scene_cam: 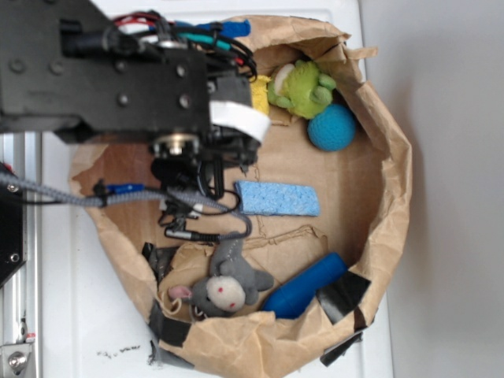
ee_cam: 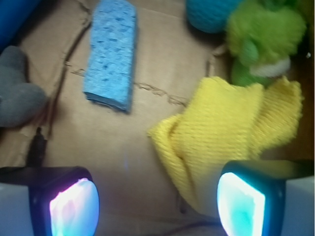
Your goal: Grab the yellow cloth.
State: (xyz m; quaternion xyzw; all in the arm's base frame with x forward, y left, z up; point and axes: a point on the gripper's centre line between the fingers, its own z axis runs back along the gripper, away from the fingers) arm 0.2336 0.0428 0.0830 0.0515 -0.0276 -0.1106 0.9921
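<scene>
One crumpled bright yellow terry cloth (ee_cam: pixel 231 132) lay beside one green plush frog (ee_cam: pixel 263 39), one teal ball (ee_cam: pixel 209 12) and one light-blue sponge (ee_cam: pixel 112 54) — mostly hidden behind the arm in the exterior view. The gripper (ee_cam: pixel 157 204) gaped wide, empty — one fingertip (ee_cam: pixel 241 204) overlapping the cloth's edge.

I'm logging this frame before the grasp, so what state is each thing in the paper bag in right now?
yellow cloth: crumpled, not gripped.
gripper: open, above the bag floor.
blue sponge: lying flat.
green plush frog: lying by the teal ball.
grey plush mouse: lying down.
blue cylinder: on its side.
</scene>
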